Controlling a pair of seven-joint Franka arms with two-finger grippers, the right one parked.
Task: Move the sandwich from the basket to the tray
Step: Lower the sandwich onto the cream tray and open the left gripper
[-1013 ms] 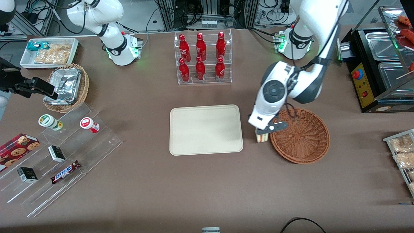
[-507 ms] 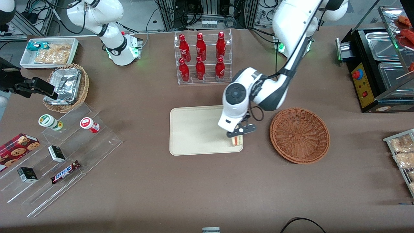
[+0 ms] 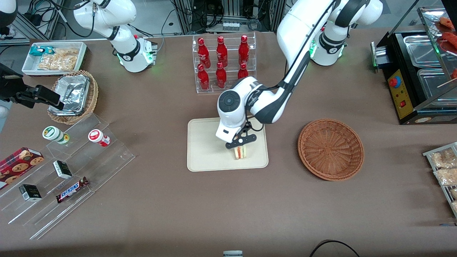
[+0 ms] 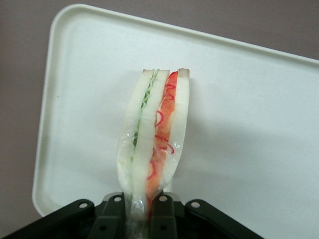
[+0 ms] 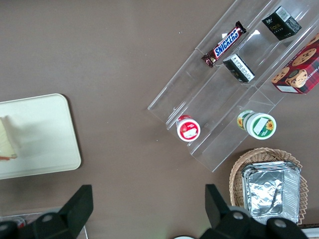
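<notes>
A: Front view — what is the gripper doing?

B: It is hanging over the tray, clamped on the sandwich, which is dangling just under the fingers, nearer the camera than the wrist. The basket is lying well apart from the gripper, toward the working arm's end of the table, with nothing showing inside it.

A: Left wrist view — how is the hold looking?

B: The fingers are pinching one narrow end of the sandwich, and the rest is hanging out from them over the tray. The bread layers are bowing and a clear wrap is glinting along the edges, so it is likely soft, light and a little slippery. A light squeeze across the flat bread faces seems the safest grip; a harder pinch risks crushing the filling.

A: Right wrist view — is anything being added?

B: Only a corner of the sandwich is showing above the tray; whether it is touching cannot be told.
</notes>
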